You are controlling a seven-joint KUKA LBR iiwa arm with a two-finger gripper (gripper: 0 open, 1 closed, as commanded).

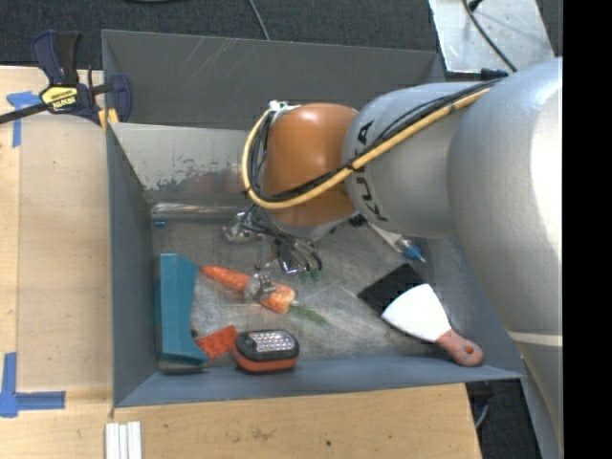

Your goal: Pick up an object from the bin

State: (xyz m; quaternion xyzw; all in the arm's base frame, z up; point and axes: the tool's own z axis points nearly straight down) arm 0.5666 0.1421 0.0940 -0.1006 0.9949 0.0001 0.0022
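Jaws are down at the orange carrot (278,300) mid bin (132,256), covering its middle; can't tell if they're clenched.

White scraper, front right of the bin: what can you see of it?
The white scraper has a fan-shaped, plastic-looking blade and a reddish-brown handle. It lies flat on the bin floor, handle toward the front-right corner, blade's wide edge against a black flat piece. The claw is apart from it.
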